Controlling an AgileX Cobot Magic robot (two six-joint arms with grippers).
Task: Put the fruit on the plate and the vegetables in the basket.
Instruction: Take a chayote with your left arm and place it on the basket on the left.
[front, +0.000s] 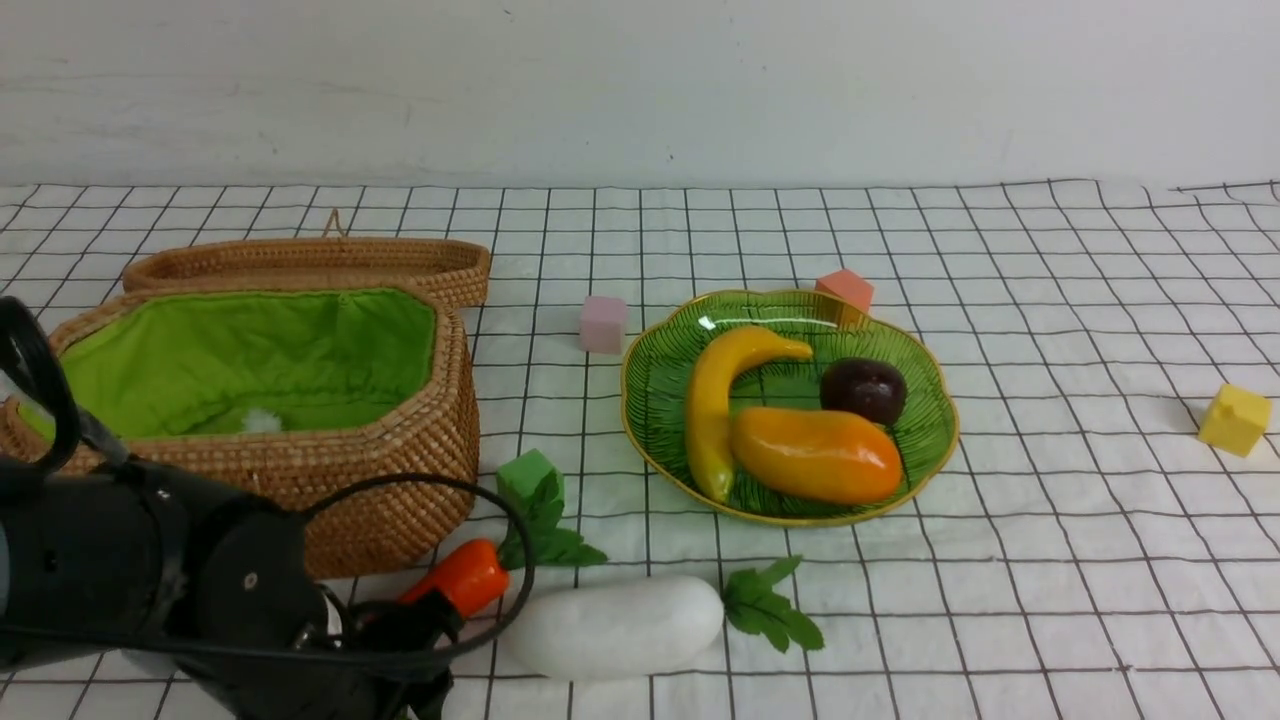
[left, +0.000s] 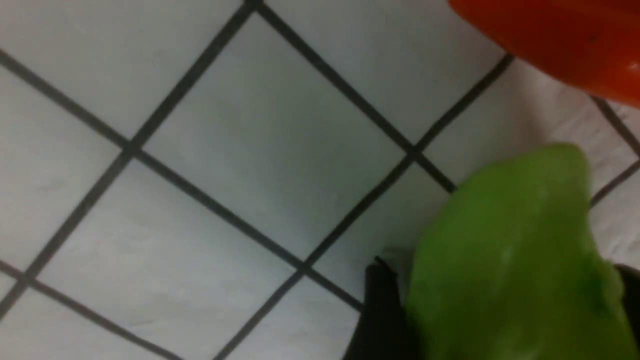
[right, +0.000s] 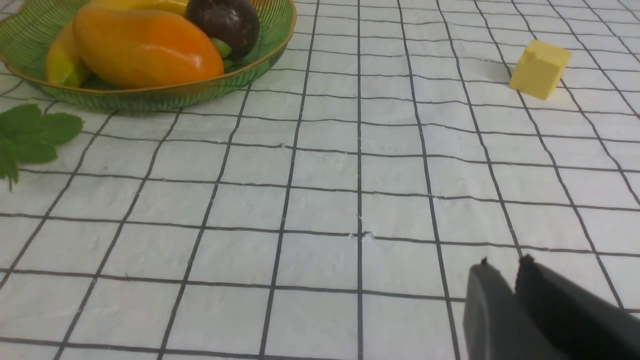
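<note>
The banana (front: 712, 410), mango (front: 815, 455) and mangosteen (front: 863, 390) are seen on the plate (front: 655, 400); the carrot (front: 465, 578) and radish (front: 612, 625) are laid on the desk (front: 1050, 560) beside the basket (front: 400, 470); the green pod (left: 510, 240) is between the open fingers of the left end effector (left: 500, 310); the right end effector (right: 502, 280) is held together over the desk.

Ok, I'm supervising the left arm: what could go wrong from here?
The carrot lies right beside the green pod between the left gripper's fingers; lifting may knock it. The radish lies close too and could roll. The basket wall stands near; the pod might clip it.
</note>
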